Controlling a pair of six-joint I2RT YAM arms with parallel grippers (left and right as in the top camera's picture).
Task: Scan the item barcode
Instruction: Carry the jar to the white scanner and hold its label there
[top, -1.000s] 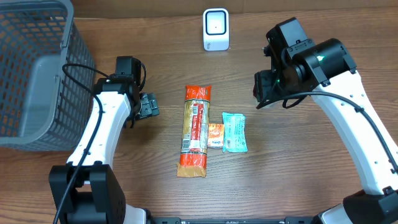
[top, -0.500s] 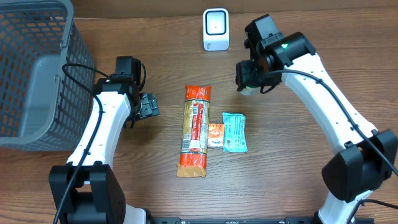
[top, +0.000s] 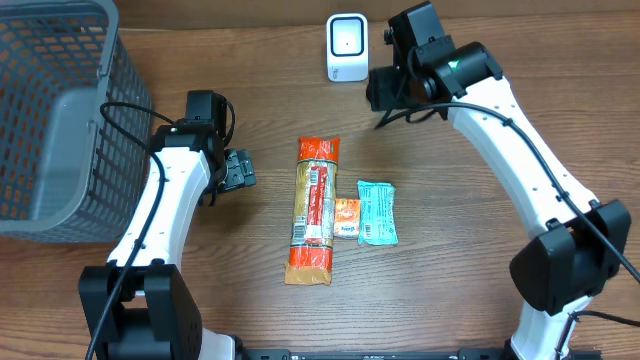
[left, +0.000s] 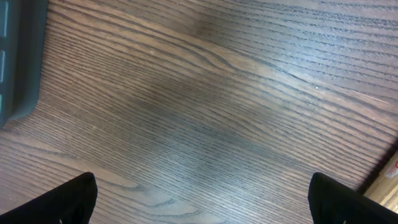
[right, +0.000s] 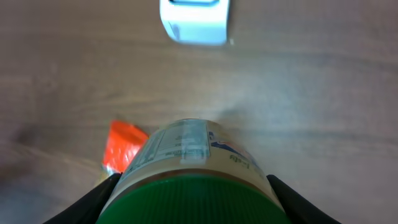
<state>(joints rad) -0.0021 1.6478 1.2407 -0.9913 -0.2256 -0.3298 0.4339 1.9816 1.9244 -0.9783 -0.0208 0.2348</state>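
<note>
Right wrist: right gripper pinched the rigid, probably slippery jar high on its sides; left gripper stood spread, empty.

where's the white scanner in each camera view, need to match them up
Overhead: the white scanner stands at top centre.
Right wrist: at the top edge, just left of centre, beyond the jar.
Left wrist: not in it.
Shared landmark: the orange packet, below the scanner in the overhead view and at lower left in the right wrist view.
</note>
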